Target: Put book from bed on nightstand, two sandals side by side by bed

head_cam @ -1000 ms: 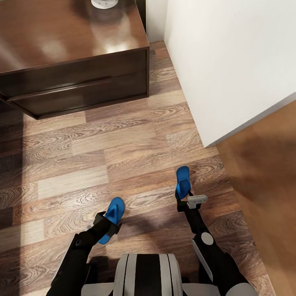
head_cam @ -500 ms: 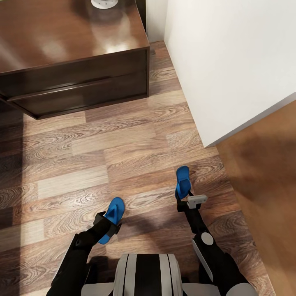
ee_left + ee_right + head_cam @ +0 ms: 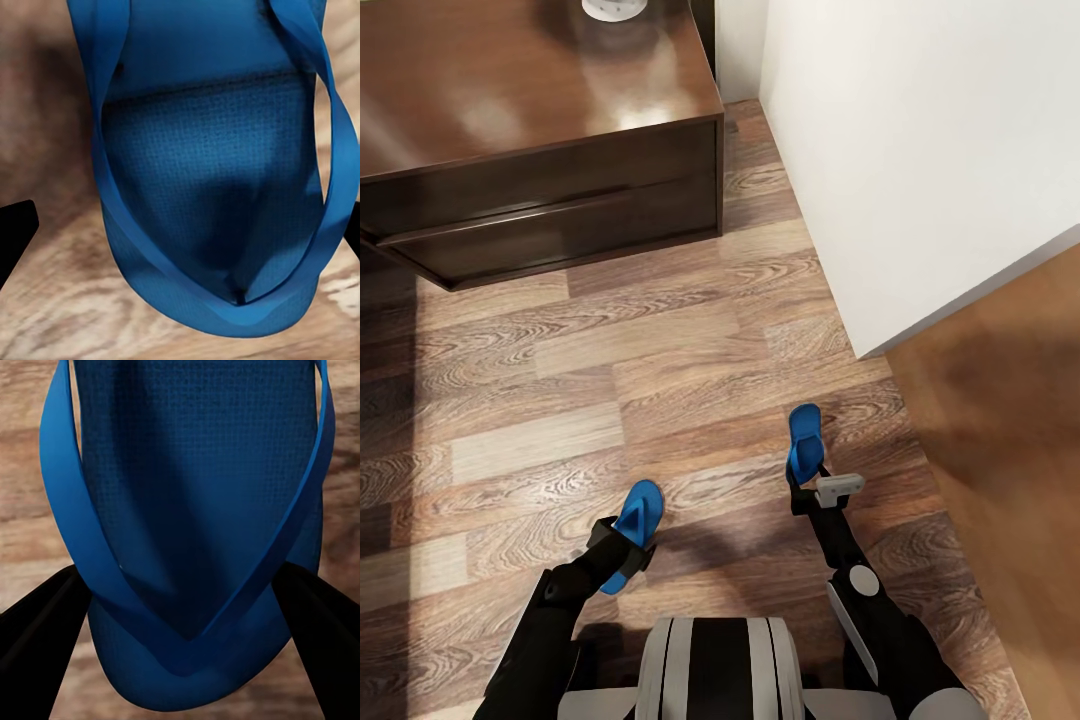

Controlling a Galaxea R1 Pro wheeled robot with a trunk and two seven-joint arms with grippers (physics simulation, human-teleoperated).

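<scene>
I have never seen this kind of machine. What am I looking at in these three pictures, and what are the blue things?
This is a simulated robot with two black arms. The head view looks down from its head at a wood floor. Each arm ends in a gripper, and each gripper is at a blue sandal: the left gripper is open around the left sandal, and the right gripper holds the right sandal. The other two pictures come from cameras near the grippers, so each shows its sandal very close: the left sandal and the right sandal, with dark fingers at the sides. Ahead stands a dark wood nightstand beside a white wall.
</scene>
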